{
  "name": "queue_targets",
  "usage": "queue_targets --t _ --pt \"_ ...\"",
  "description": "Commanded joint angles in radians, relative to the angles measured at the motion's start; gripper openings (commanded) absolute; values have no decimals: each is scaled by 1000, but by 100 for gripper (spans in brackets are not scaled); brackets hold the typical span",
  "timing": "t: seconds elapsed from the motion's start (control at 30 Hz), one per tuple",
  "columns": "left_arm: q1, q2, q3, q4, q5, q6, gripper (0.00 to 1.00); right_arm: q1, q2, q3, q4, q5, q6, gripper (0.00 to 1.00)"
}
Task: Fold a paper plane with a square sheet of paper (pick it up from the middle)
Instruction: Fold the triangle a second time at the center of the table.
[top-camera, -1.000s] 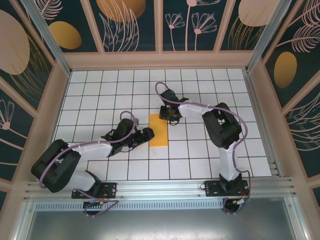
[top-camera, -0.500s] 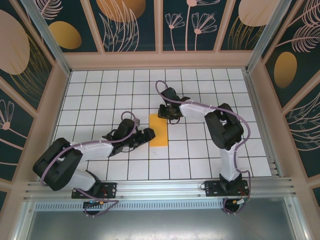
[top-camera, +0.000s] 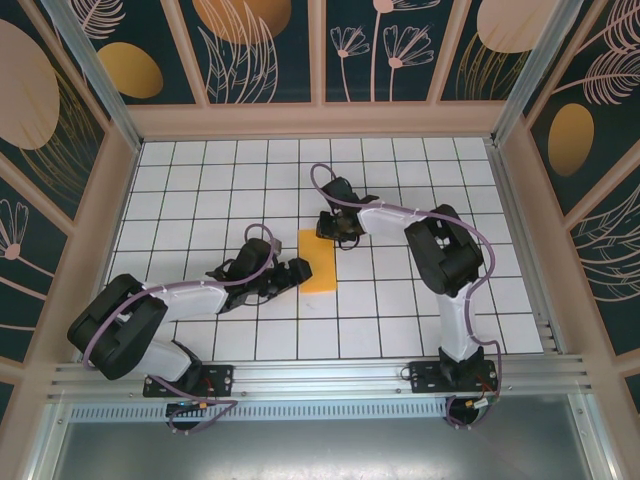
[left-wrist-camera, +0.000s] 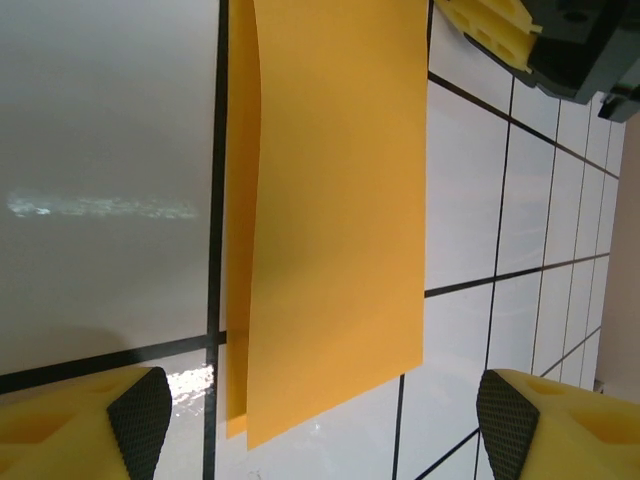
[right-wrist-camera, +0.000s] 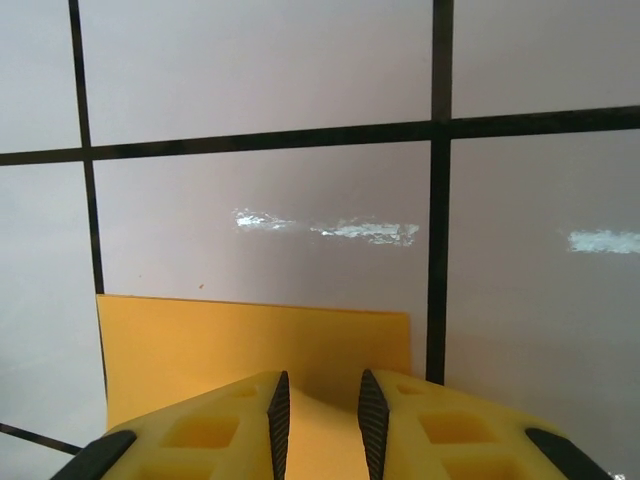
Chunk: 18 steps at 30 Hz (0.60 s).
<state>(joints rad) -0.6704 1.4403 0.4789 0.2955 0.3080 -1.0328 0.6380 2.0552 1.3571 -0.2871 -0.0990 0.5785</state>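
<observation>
Left gripper (top-camera: 296, 272) has its jaws wide open, just beside the paper's near-left edge. The square sheet of paper (top-camera: 318, 264) is a matte orange doubled rectangle, flat on the glossy white tiled table (top-camera: 400, 300). Right gripper (right-wrist-camera: 318, 425) is at the far edge, with black ribbed pads (right-wrist-camera: 279, 420) nearly closed over the paper. Can't tell if it's pinching.

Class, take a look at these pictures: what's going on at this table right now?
Two robot arms are folding an orange-yellow sheet of paper. It lies on the white tiled table as a rectangle of two layers, with one edge slightly offset. The right gripper sits at the paper's far end with its fingers nearly together; whether it pinches or only presses the sheet cannot be told. The left gripper is wide open at the paper's left side, not holding it. There is no plane shape yet.
</observation>
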Motion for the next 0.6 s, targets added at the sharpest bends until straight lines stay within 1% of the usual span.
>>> queue_targets --t 0.0,0.37,0.43,0.57 --pt "-15 4 4 23 49 -12 82 -11 47 -44 -14 21 15 31" --pt "-31 29 12 88 104 -28 81 -15 51 -64 -6 14 23 31" --pt "-34 34 12 82 92 -34 82 -16 49 -66 -7 15 23 31" --pt "-34 29 22 24 34 -26 83 -17 49 -67 -6 14 22 31"
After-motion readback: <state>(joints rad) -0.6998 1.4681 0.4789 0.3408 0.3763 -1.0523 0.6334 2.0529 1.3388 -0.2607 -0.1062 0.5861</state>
